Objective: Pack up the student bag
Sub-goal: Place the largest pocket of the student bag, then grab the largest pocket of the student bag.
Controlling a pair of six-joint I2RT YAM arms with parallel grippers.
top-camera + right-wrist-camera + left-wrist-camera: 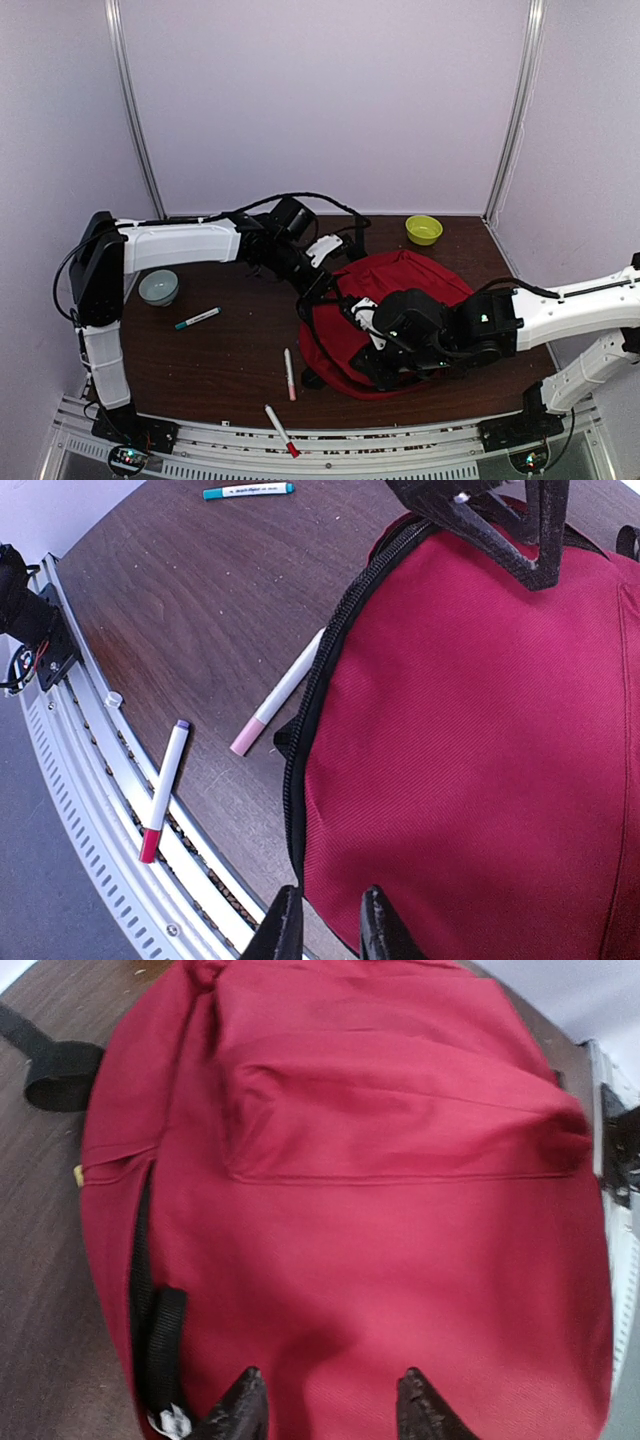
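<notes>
1. A red-capped marker (281,431) lies at the table's (240,350) 6 o'clock edge, with a pink-capped marker (289,373) just beyond it.
2. The right gripper (328,925), jaws narrowly parted, hangs over the student bag's (420,275) near zipped edge.
3. The student bag lies flat, toward 3 o'clock.
4. The left gripper (330,1400), fingers moderately apart and holding nothing, is at the bag's 10 o'clock side.
5. A teal marker (197,318) and a grey bowl (158,287) sit at 9 o'clock, a green bowl (423,229) at 1 o'clock.

Both arms wore white shell links between black joint housings, the left arm (180,245) at nine o'clock carrying a looping black cable (300,196), the right arm (572,310) at three o'clock, while the left hand (330,1385) and right hand (330,905) each showed two dark, rough, tapered fingers (243,1412).
</notes>
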